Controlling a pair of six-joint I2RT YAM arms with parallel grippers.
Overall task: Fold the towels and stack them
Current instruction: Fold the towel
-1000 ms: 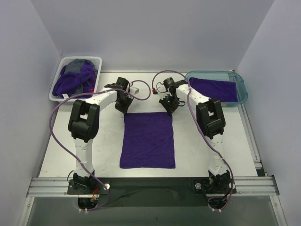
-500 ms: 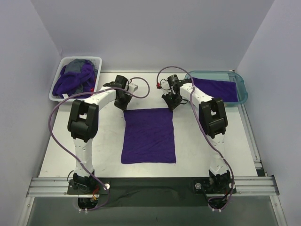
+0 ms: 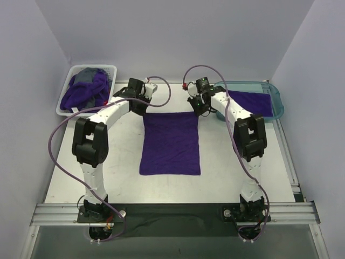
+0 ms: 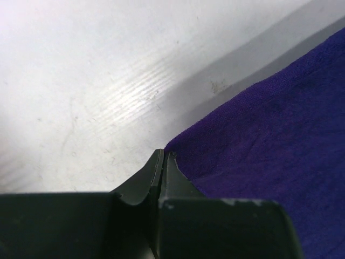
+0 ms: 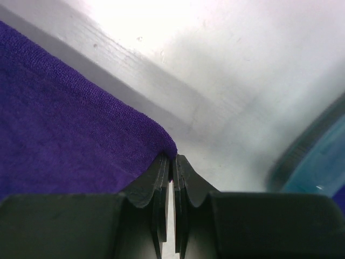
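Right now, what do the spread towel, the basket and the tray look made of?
Spread towel: terry cloth, deep purple, matte; the wrist views show a fuzzy pile. Basket: probably rigid white plastic; its walls look slotted. Tray: probably translucent teal plastic, smooth; its rim lets light through.

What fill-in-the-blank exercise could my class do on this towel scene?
1. The spread towel is ____ in colour.
2. The left gripper and right gripper have their jaws ____ on its far corners.
3. A second towel lies in the ____ tray.
Missing words: purple; shut; teal.
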